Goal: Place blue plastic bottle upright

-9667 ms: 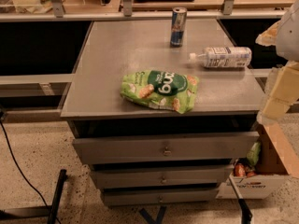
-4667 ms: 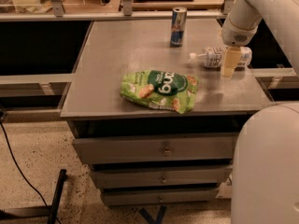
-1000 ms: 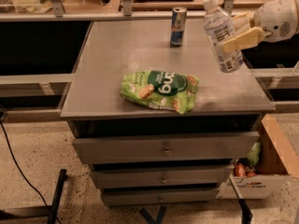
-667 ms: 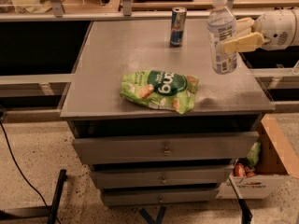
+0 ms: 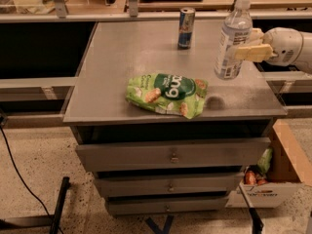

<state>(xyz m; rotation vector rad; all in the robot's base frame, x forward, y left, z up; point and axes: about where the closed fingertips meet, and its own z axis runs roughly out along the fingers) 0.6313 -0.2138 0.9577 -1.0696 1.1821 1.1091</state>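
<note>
Raised from lying on its side earlier, the one clear, slim blue plastic bottle [image 5: 233, 40] with white screw cap now stands nearly upright over the right front of the grey metal table [image 5: 122, 57]. Its base hangs clear of the top. The single cream-coloured end effector [image 5: 242, 44] reaches in from the right, clamped on the bottle's middle. One short blue-and-silver metal can [image 5: 186, 27] stands upright behind, well apart. One green crinkled snack bag [image 5: 168, 94] lies near the front edge. Three grey drawers [image 5: 171, 155] sit below, with one cardboard box [image 5: 287, 172] on the floor alongside.
</note>
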